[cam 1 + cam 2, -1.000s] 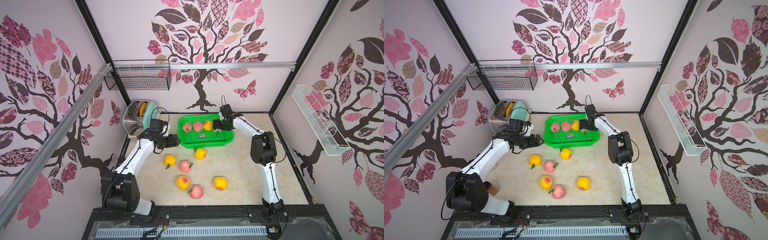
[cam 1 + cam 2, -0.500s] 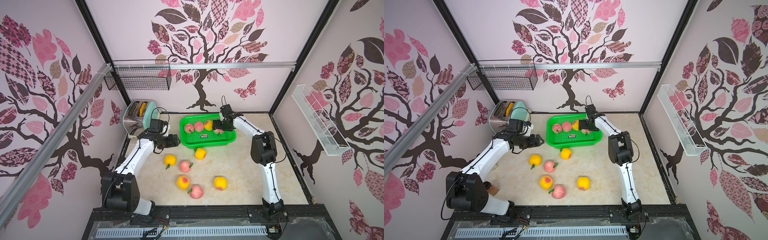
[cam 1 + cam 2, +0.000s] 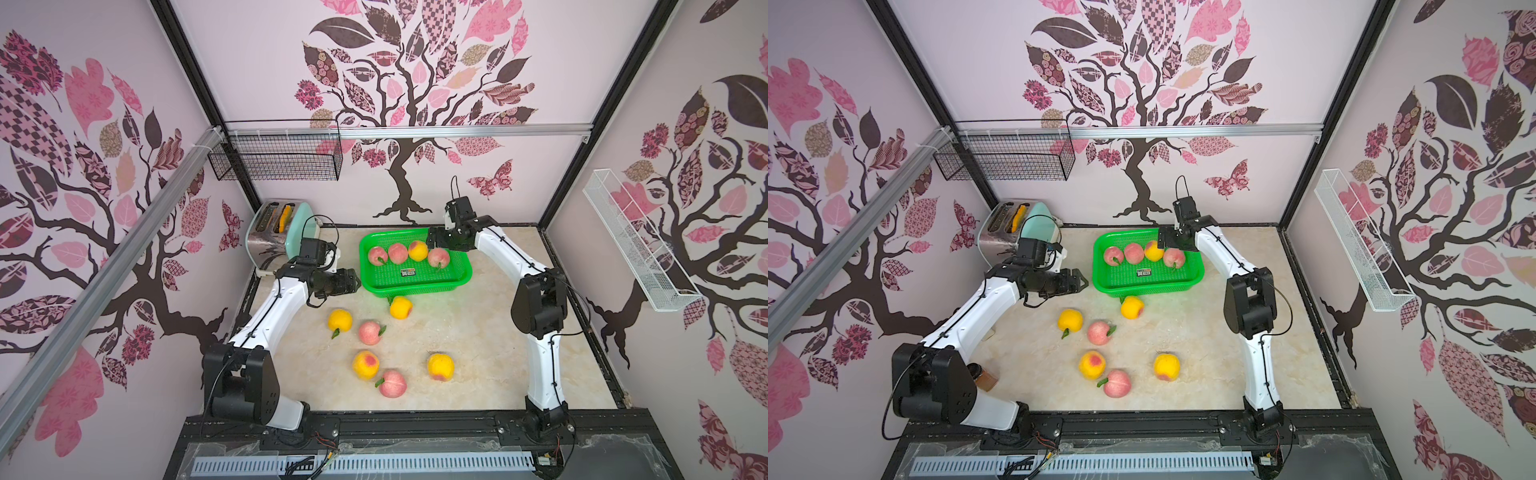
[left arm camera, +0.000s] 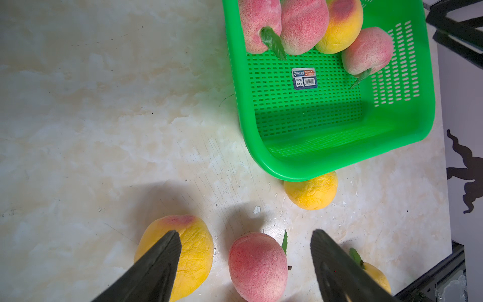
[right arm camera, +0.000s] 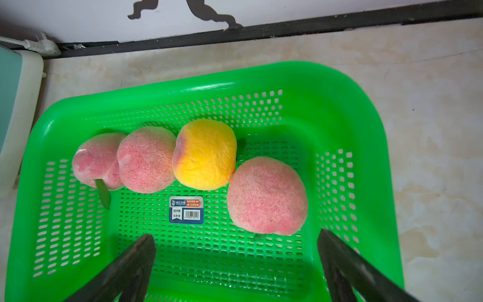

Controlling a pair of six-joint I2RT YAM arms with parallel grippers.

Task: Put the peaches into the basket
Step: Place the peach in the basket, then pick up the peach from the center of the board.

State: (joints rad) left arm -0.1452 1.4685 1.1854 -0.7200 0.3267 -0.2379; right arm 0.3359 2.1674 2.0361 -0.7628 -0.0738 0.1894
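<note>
1. The basket (image 3: 415, 287) sits at the back of the counter (image 3: 478, 332), right of the toaster (image 3: 268, 232).
2. Four peaches (image 3: 397, 252) lie in a row inside it, along its far side.
3. One peach (image 3: 401, 307) lies just before its near wall; five more are scattered farther forward.

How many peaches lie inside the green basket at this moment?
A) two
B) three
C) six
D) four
D: the right wrist view shows three pink peaches and one yellow peach on the floor of the green basket.
</note>
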